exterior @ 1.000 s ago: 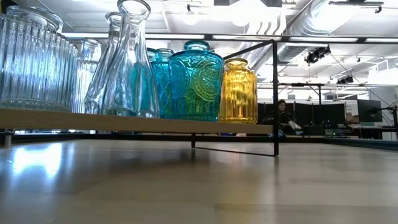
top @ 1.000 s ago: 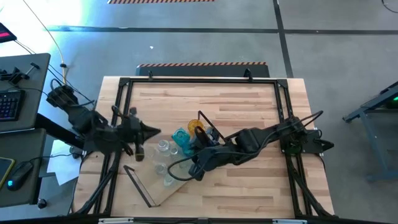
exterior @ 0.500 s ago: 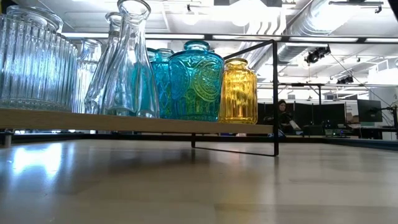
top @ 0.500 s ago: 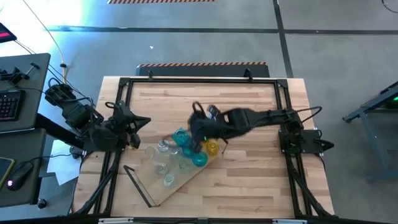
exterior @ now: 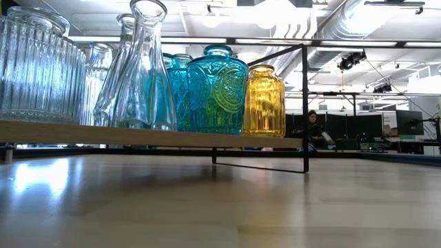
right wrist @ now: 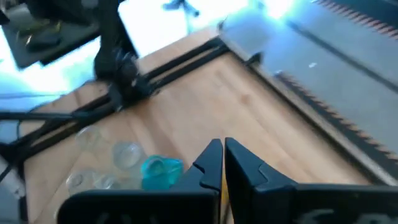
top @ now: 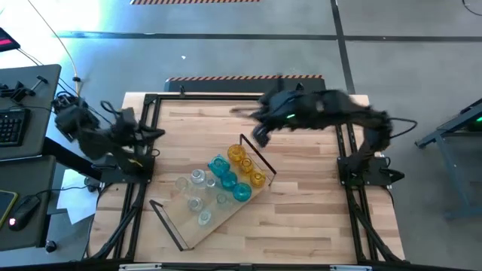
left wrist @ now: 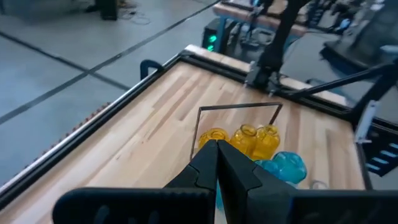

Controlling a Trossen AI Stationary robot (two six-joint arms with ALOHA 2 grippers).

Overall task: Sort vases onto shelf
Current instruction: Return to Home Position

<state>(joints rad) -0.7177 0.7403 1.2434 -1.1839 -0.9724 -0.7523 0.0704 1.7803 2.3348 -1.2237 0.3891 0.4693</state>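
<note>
Amber vases (top: 242, 160), teal vases (top: 227, 175) and clear vases (top: 194, 193) line the shelf (top: 187, 235), set slantwise on the desk (top: 301, 226); left hand (top: 156, 134) and right hand (top: 260, 134) hang well apart.

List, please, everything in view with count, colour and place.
Small amber-yellow glass vases: three, yellow, shelf end nearest right arm.
Small teal-blue glass vases: three, teal, beside the yellow row.
Small clear glass vases: at least four, colourless, shelf's other end.
Long light-wood shelf with black wire frames: one, slantwise on tabletop.
Striped wooden tabletop: one, pale, black-framed.
Dark keyboard: one, desk left of table.
Seated person: one, far room behind.
Left end effector: one, black, shut, table's left edge.
Right end effector: one, black, shut, above tabletop, clear of shelf.
</note>
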